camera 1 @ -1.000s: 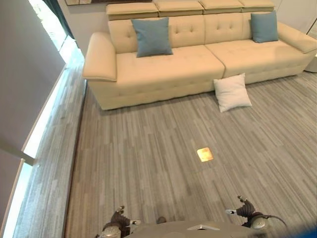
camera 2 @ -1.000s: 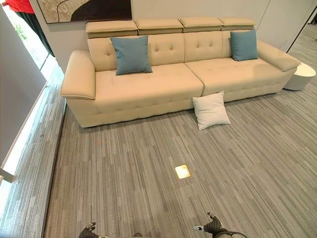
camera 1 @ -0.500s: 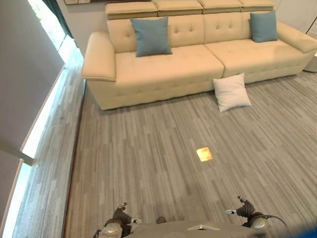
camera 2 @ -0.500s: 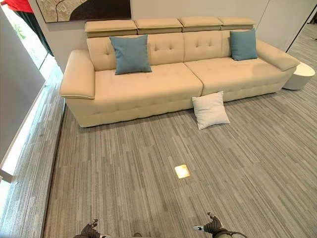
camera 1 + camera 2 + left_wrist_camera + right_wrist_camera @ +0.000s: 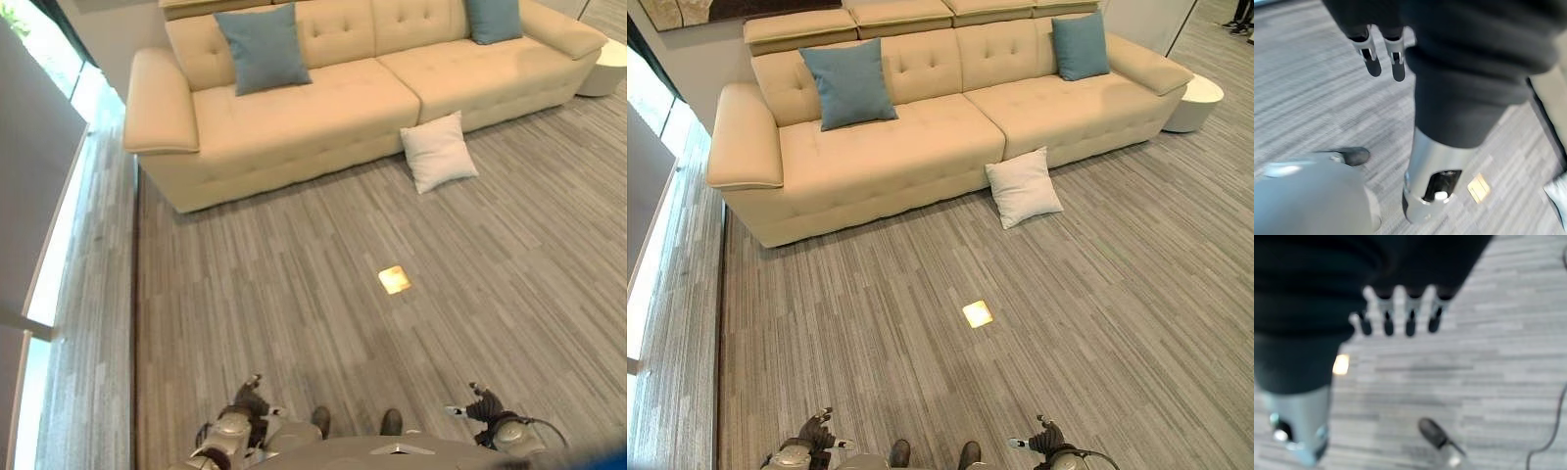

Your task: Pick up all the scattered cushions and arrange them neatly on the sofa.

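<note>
Grey striped floor [image 5: 872, 294]: left hand [image 5: 815, 432] and right hand [image 5: 1048, 438] low at near edge, fingers relaxed, empty. One brass floor plate [image 5: 977, 313]. One white cushion [image 5: 1023, 187] on floor, leaning against sofa front. Cream sofa [image 5: 921, 137]: two blue cushions [image 5: 848, 83] [image 5: 1079, 45] upright against backrest.

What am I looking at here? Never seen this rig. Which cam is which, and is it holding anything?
It is a two-legged humanoid robot. The two wide pictures come from a stereo camera on its head, looking down at the floor. The two close pictures come from cameras on its wrists.

A white cushion lies on the grey floor, against the front of the beige sofa. Two blue cushions lean on the sofa's backrest. A small bright floor plate sits in the middle.

The left robot hand and the right robot hand hang low with relaxed fingers. Neither holds anything.
</note>
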